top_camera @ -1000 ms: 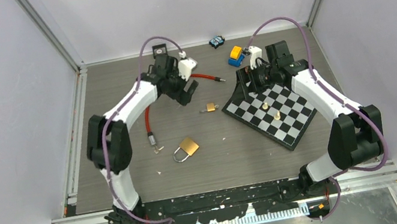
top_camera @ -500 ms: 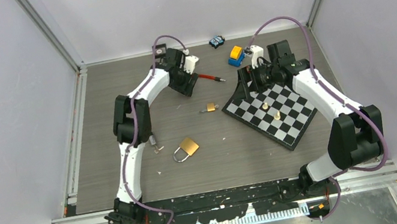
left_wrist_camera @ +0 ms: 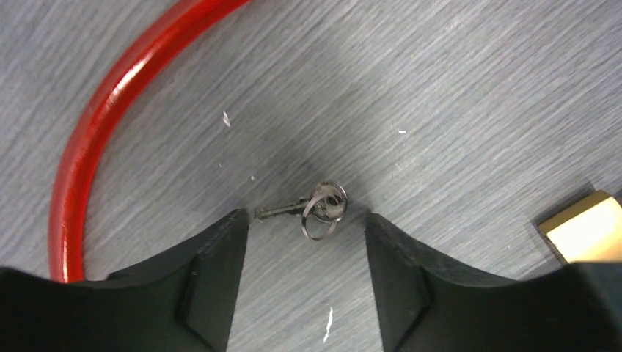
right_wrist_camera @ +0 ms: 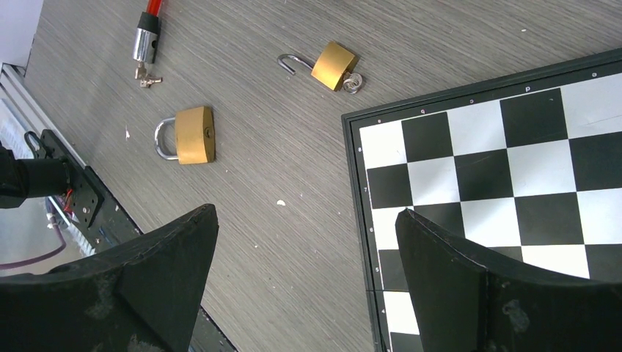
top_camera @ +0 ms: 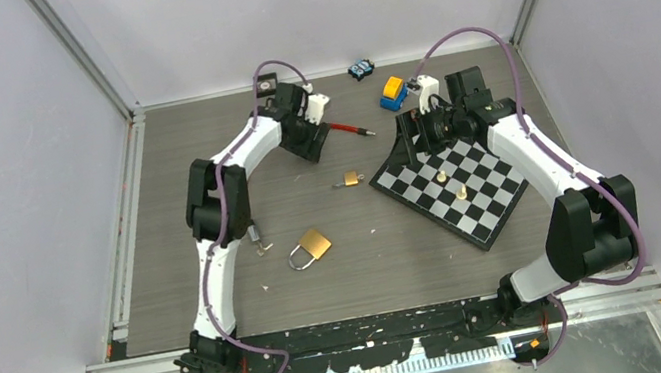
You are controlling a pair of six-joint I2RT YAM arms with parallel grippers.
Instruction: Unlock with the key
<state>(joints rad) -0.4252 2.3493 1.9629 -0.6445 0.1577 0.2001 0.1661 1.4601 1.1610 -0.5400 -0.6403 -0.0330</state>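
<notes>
A small silver key (left_wrist_camera: 326, 202) on a ring lies flat on the grey table, just ahead of and between the tips of my left gripper (left_wrist_camera: 306, 220). The jaws stand apart on either side of it without touching, so the gripper is open. From above, my left gripper (top_camera: 307, 140) is low over the table at the back and hides the key. A large brass padlock (top_camera: 311, 246) with its shackle shut lies mid-table. A small brass padlock (top_camera: 351, 179) has its shackle swung open (right_wrist_camera: 330, 66). My right gripper (right_wrist_camera: 306, 213) hangs open and empty over the chessboard's corner.
A red cable (left_wrist_camera: 95, 132) curves around the left of the key, and its metal end (right_wrist_camera: 147, 37) lies near the large padlock. A chessboard (top_camera: 487, 206) with two pieces lies at the right. Small blue and yellow toys (top_camera: 392, 92) sit at the back wall.
My left arm has dropped lower over the table, now covering most of the red cable. The right arm has not moved.
</notes>
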